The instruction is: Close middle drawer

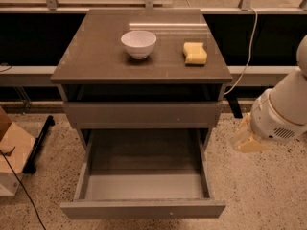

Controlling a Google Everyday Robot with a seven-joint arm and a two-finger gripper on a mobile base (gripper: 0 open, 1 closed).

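The middle drawer [143, 208] stood pulled out at lower centre, its front running left to right. The end effector [248, 139] hung at middle right, above and right of that front; whether it was open or closed could not be told.

Dim warm light, glare streak on the cabinet top [96, 56], gripper [248, 139] pale at right.

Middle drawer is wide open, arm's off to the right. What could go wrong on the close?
1. The gripper hangs right of the middle drawer, beside its side wall and not before its front; a sideways approach may hit the right corner.
2. The front has no handle; an off-centre push could skew and jam the drawer.
3. A hard shove might jolt the bowl and yellow sponge on top.
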